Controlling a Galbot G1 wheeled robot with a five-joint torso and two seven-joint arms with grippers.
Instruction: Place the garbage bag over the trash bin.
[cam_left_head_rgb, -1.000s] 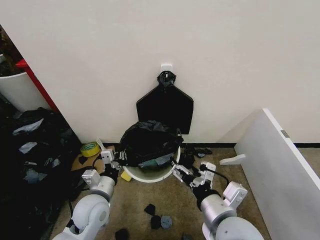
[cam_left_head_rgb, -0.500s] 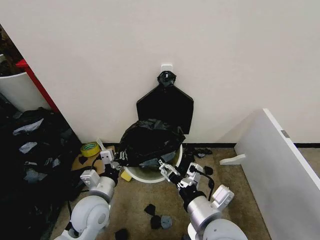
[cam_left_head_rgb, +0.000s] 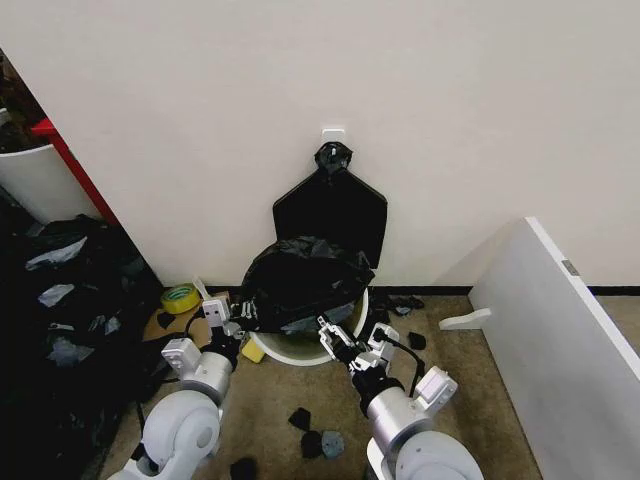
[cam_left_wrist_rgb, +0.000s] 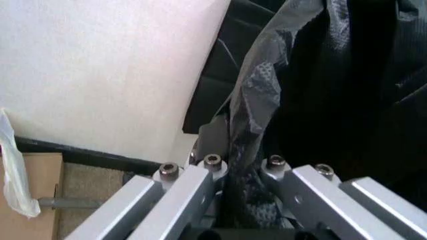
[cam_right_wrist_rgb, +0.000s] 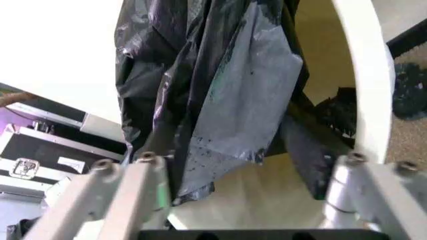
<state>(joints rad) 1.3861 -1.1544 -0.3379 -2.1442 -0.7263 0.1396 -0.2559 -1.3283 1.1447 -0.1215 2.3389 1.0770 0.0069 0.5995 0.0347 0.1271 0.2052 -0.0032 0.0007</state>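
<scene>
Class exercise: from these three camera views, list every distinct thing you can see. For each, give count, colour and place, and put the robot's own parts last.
Glossy black plastic garbage bag: one, black, bunched over the bin's mouth.
Round white plastic trash bin: one, white, on the floor against the wall.
Flat black shield-shaped bag bundle: one, black, hanging on the wall behind the bin.
Yellow tape roll: one, yellow, on the floor left of the bin.
Small black plastic scraps: several, black, on the carpet between the arms.
White board: one, white, leaning at right.
Heap of black bags: one, black, far left.
Left gripper: one, silver, fingers shut on the bag's left edge.
Right gripper: one, silver, fingers open at the bin's front rim.
</scene>
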